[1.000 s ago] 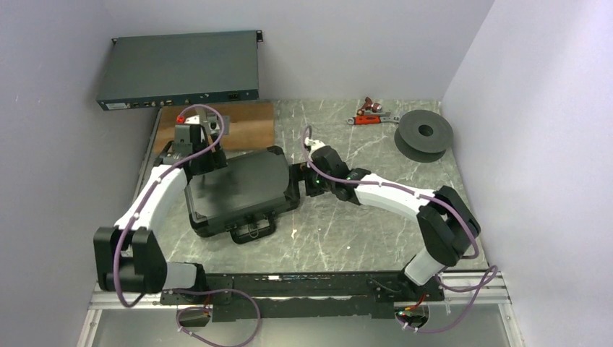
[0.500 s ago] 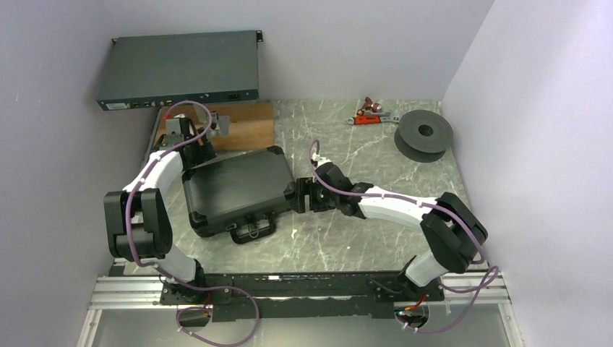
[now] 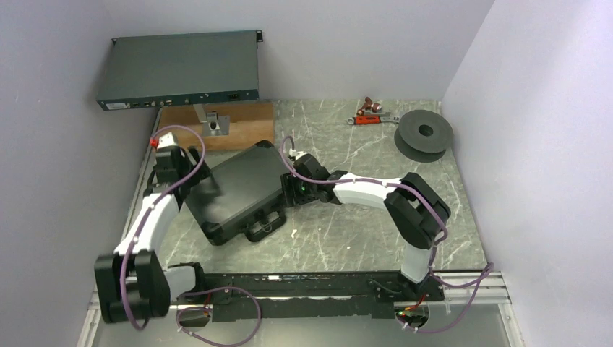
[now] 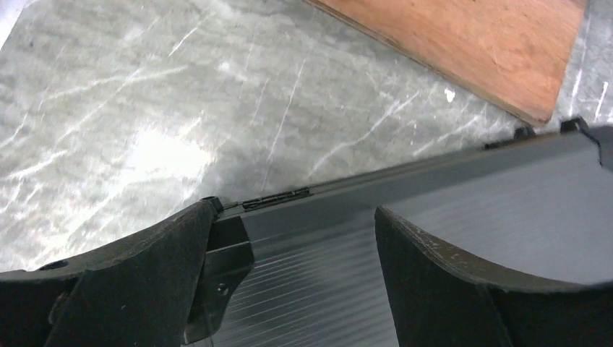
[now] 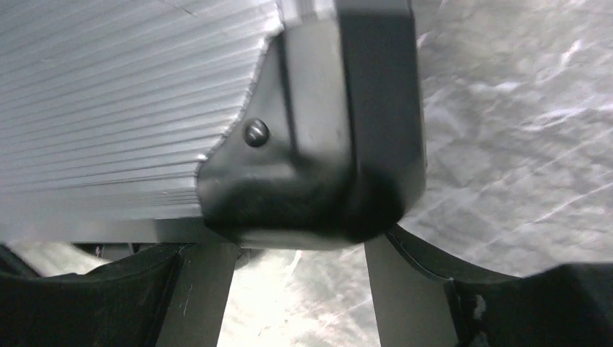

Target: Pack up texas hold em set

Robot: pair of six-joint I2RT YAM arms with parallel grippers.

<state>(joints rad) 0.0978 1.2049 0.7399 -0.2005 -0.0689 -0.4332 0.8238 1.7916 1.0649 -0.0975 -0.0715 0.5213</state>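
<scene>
- Black plastic briefcase [image 3: 238, 189] lies shut and skewed on the marble table [image 3: 347, 224], its handle [image 3: 264, 225] toward my bases. No chips, cards or buttons show outside it, so I judge packing nearly done. Whether the latches are fastened I cannot tell.
- My right pincer [image 5: 289, 260] stands part shut at the briefcase's right corner [image 5: 318, 144]. A hard nudge there could spin the briefcase or wedge a finger beneath it.
- My left pincer [image 4: 293, 217] is parted and empty over the far-left edge. Pressing off-centre might tip the briefcase or let me skid across the ribbed lid [image 4: 470, 238].
- Farther back, the wooden board [image 3: 246, 119] lies near. A shove could jam the briefcase against it.
</scene>
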